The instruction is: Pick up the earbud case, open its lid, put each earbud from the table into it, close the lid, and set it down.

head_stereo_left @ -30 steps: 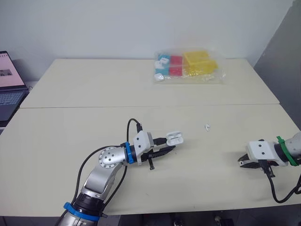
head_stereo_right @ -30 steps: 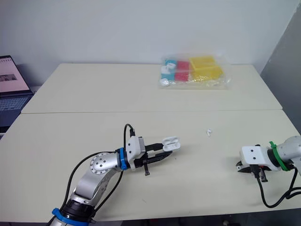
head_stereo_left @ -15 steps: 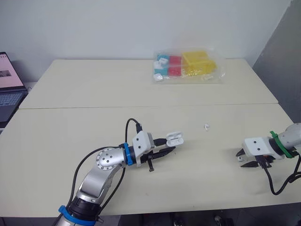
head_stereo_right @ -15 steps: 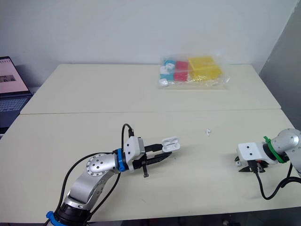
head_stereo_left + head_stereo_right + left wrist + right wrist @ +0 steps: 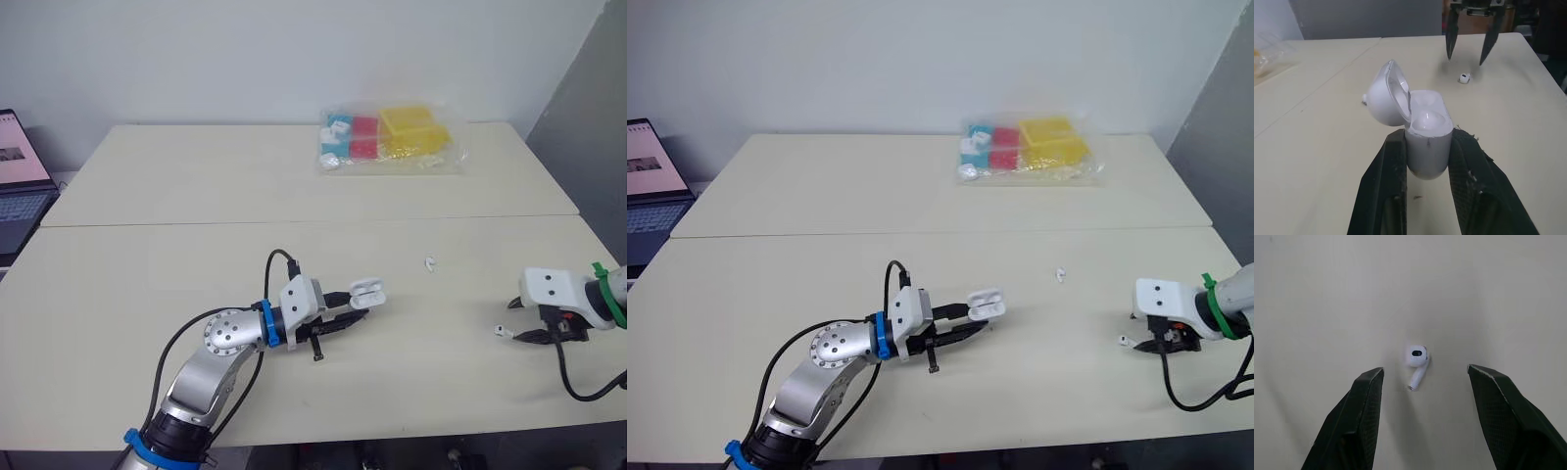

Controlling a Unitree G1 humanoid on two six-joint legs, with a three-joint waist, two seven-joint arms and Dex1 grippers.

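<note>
Your right jaws: wide open, empty. Earbud lies on the surface centred between them, stem angled back toward the wrist. Left jaws clamp the case, lid open.

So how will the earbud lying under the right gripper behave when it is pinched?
The earbud looks glossy and smooth, so it may slip from the open right gripper. Its rounded head and thin stem suggest it could roll or pivot when touched.
</note>
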